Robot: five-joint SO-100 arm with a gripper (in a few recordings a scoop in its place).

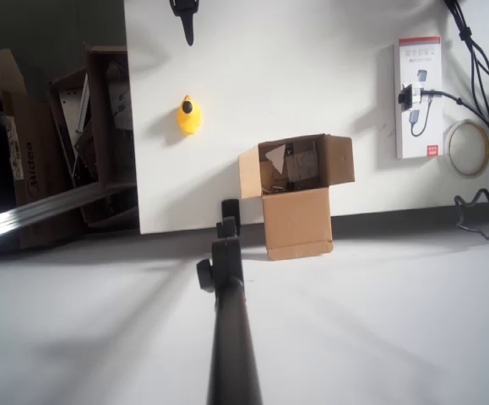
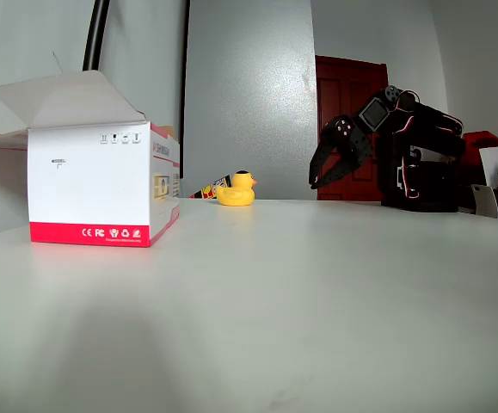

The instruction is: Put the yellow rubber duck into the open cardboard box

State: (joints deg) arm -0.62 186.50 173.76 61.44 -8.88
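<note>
Nearest lens: white-and-red package [image 2: 102, 185] | your gripper [image 2: 333, 163] hangs with jaws shut, holding nothing | duck [image 1: 189, 116] sits on table [image 1: 312, 76] near its left edge, ungrasped | cardboard box [image 1: 297, 196] waits at front edge | pick and drop remain

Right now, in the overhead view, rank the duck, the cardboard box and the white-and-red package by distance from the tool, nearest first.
From the tool at the top edge:
1. The yellow rubber duck, just below it.
2. The open cardboard box, lower right, at the table's near edge.
3. The white-and-red package, far right.
</note>
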